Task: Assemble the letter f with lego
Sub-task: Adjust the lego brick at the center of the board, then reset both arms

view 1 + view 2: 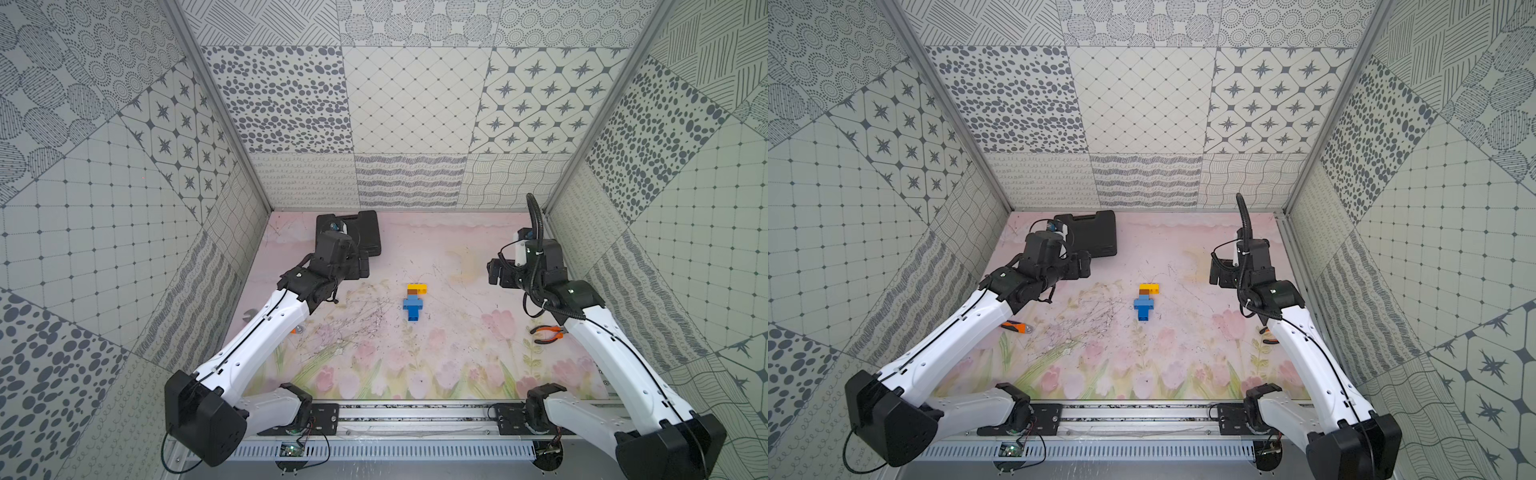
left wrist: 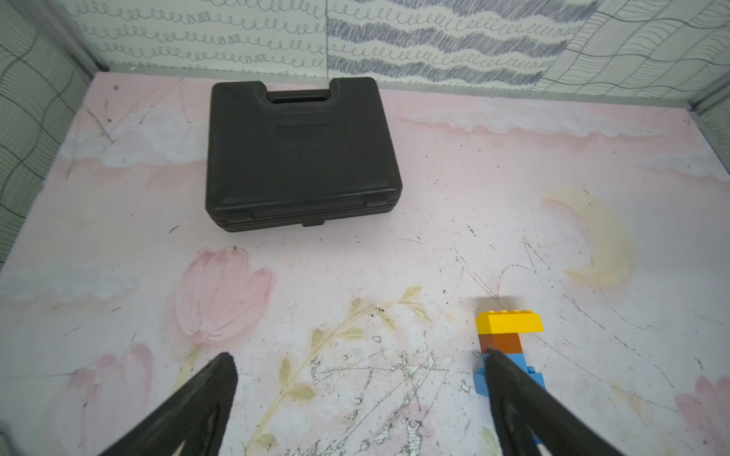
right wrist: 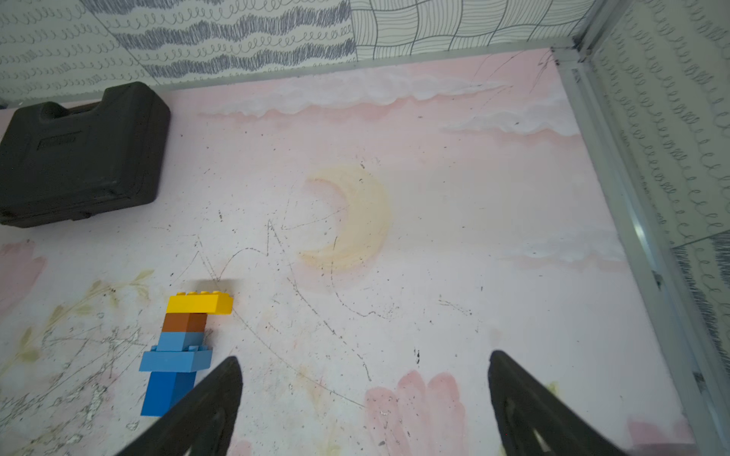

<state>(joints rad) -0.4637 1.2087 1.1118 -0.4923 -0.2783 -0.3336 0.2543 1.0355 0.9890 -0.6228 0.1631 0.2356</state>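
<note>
Lego [image 1: 414, 302] on scratched floral mat [image 1: 440, 249]

At the centre of both top views, the letter f [image 1: 412, 305] goes yellow bar [image 3: 199, 303], brown block [image 3: 184, 322], light blue bricks [image 3: 175, 355], darker blue end [image 3: 166, 391]. The case [image 2: 300, 154] is black. The mat [image 1: 436, 353] is pale pink with painted tulips, white clouds and a yellow moon [image 3: 355, 221]. The walls [image 1: 411, 99] carry grey dots, stars, grids and waves on white. The pliers [image 1: 545, 331], right of centre in a top view, have orange handles.
</note>
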